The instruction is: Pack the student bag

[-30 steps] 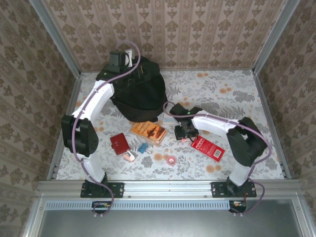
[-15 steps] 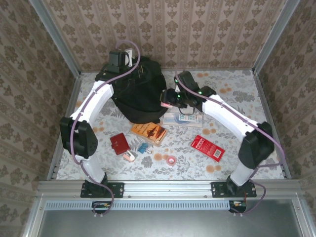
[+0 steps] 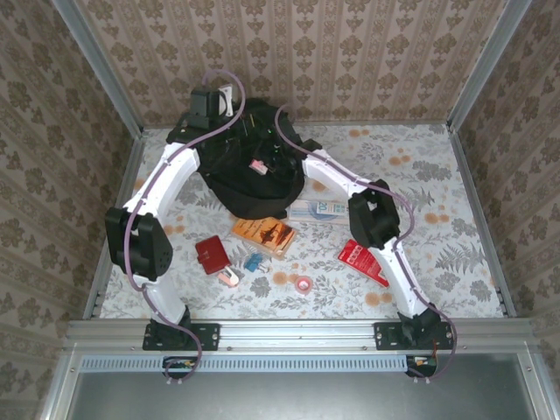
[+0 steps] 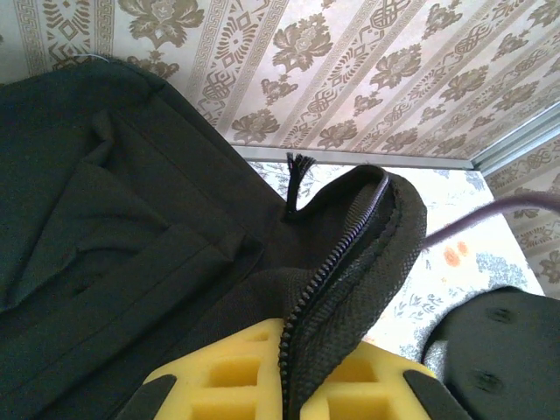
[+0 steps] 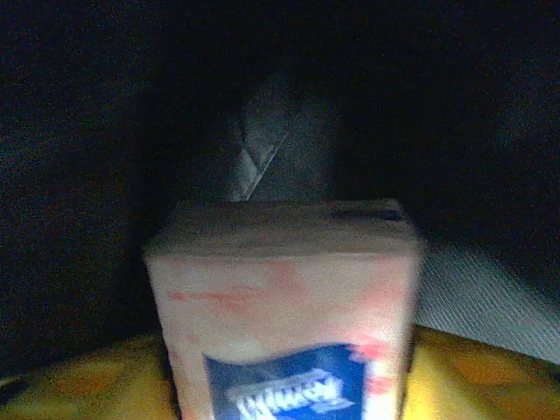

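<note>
The black bag [image 3: 248, 179] sits at the far left of the table [image 3: 437, 175], with its mouth pulled open. The left gripper [image 4: 297, 389] is shut tight on the zipper edge [image 4: 337, 262] of the bag and holds it up. The right gripper [image 5: 280, 385] is inside the dark mouth of the bag with a small pink box [image 5: 280, 280] between its yellow fingers [image 5: 79, 385]. I cannot tell if it is pinching the box or letting go. A moment ago the right arm was beside the bag on the right, carrying the box over the table. Now it reaches in from the right, and the box is in the bag mouth. The left arm has not moved. If the soft edge slips out of the left gripper, the flap could drop on the right gripper and block it. If the box is let go too high, it could hit the rim and fall out near the orange book [image 3: 262, 233].
</note>
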Controlling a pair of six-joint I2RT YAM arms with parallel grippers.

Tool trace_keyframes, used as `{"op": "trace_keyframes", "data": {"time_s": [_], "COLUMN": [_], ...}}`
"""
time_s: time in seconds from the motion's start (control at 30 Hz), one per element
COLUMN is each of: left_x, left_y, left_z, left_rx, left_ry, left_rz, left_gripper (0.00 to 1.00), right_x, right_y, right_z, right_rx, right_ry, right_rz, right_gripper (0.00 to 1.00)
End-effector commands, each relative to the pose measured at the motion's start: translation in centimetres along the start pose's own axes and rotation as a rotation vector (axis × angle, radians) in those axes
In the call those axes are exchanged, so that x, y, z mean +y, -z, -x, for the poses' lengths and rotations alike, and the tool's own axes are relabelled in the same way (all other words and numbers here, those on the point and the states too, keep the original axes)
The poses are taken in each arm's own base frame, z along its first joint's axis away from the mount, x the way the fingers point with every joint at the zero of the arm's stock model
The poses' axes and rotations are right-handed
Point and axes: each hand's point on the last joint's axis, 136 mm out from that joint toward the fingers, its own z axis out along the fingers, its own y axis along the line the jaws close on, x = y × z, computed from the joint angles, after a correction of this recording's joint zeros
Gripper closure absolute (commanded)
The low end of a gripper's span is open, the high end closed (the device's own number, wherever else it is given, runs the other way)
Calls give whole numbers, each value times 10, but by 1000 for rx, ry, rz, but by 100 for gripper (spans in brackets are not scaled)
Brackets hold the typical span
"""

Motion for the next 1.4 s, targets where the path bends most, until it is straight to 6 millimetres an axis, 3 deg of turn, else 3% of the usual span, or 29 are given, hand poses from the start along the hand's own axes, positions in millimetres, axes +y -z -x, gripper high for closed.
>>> {"op": "trace_keyframes", "data": {"time_s": [0.0,0.13,0.3,0.47,0.77,0.93,1.07,1.23,1.37], "left_x": [-27,-27,-28,-44,-88,-90,-66,3,18], "left_y": [21,27,46,62,79,78,59,34,23], "left_z": [31,34,42,38,22,26,34,46,49], "left_rx": [-109,-127,-175,-217,-221,-260,-264,-250,-246], "left_ry": [-17,-27,-14,25,2,-113,-167,43,56], "left_rz": [-90,-76,-51,-73,-117,-26,83,124,130], "left_gripper": [100,100,100,100,100,100,100,100,100], "right_x": [35,49,37,53,70,65,54,65,50], "right_y": [-5,2,19,24,33,34,43,83,112], "right_z": [18,28,51,63,41,25,24,27,28], "right_rx": [-16,-25,-26,59,196,270,264,234,212], "right_ry": [-54,6,29,36,164,208,250,332,358], "right_rz": [120,153,125,284,400,406,338,345,273], "right_gripper": [27,17,18,20,22,22,20,17,18]}}
